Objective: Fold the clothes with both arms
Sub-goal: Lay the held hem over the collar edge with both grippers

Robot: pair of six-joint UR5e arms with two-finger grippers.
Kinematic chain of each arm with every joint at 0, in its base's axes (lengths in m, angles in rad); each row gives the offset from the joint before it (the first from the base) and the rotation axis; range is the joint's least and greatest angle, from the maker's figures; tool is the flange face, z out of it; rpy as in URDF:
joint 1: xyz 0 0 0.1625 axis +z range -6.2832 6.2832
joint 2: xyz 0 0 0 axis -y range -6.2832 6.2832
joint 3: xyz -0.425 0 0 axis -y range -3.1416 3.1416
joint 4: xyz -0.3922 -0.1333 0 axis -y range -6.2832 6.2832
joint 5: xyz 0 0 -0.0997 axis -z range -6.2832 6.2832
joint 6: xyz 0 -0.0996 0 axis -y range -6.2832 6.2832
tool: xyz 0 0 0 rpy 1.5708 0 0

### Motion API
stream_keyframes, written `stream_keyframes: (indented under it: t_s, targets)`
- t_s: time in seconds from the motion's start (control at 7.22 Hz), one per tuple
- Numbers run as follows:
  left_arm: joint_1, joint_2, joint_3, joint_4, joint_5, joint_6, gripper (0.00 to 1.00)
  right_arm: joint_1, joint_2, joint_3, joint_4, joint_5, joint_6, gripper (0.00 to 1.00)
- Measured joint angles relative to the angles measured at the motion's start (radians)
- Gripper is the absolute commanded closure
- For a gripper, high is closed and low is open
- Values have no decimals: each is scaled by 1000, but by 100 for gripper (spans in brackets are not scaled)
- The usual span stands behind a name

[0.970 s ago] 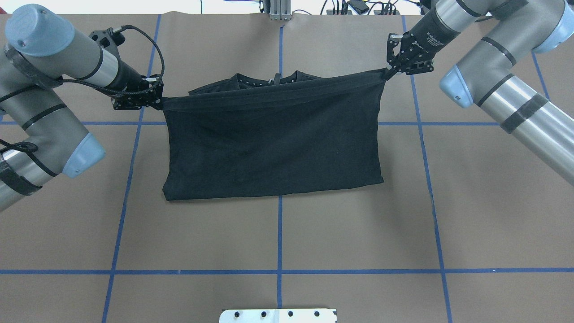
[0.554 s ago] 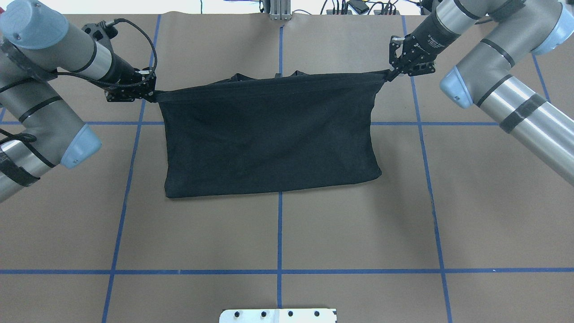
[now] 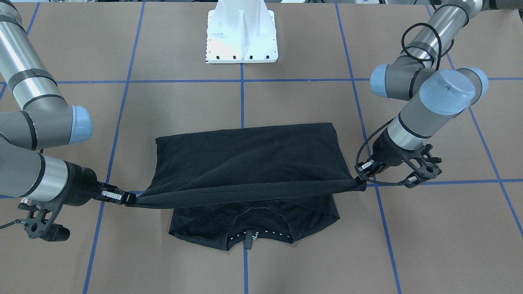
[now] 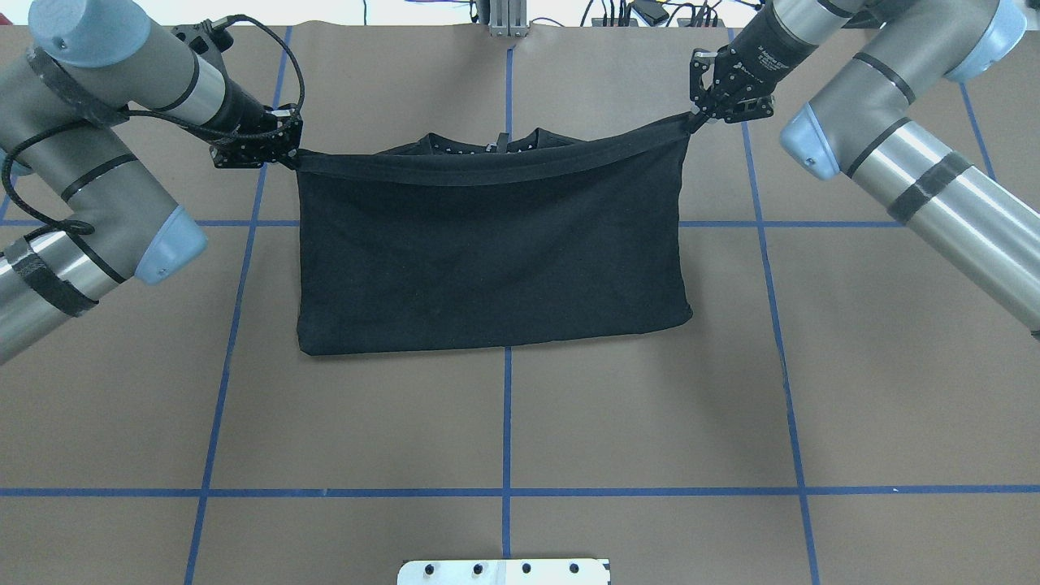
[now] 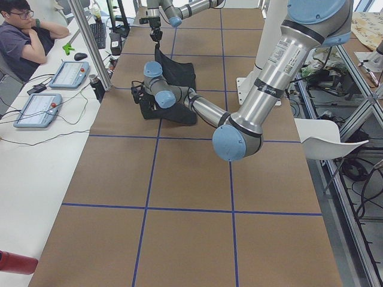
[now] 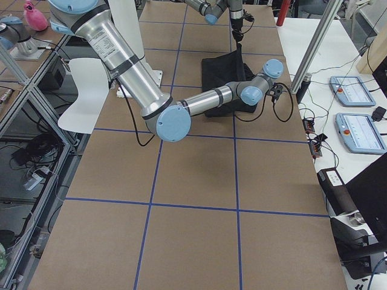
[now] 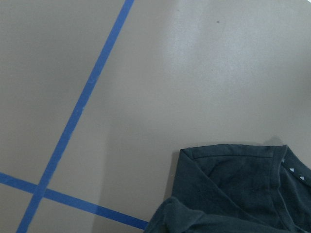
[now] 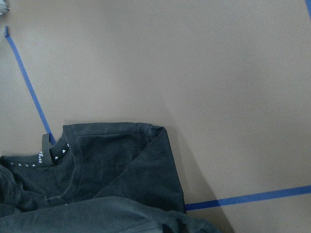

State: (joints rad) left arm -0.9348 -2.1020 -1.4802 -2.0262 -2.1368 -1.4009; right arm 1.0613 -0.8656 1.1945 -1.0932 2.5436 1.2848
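The left arm enters from the left and reaches toward the far side of the tabletop. The left pincer is closed tight on the left end of a hemmed edge of the black T-shirt. That edge runs as a taut band, raised off the surface, from this pincer across to the other. Its right end sits slightly farther away than its left. From the band the cloth slopes down toward the robot and ends in a straight fold resting flat on the tabletop. The garment lies over a crossing of the blue tape lines, centred on the far half of the tabletop. The collar lies flat just beyond and beneath the raised band, showing small white marks and a short loop at its middle. The shoulder parts on either side of it are folded inward. At the right, the right pincer is closed on the right end of the same band. The right arm comes in from the right edge. The white pedestal base stands well apart from the shirt on the near side.
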Motion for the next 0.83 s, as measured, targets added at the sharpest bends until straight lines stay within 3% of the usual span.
stream_keyframes:
  t_s: [0.83]
  targets:
    - [-15,-8,40,-1,1,9,100,-4,50,-79,0,-61,1,100]
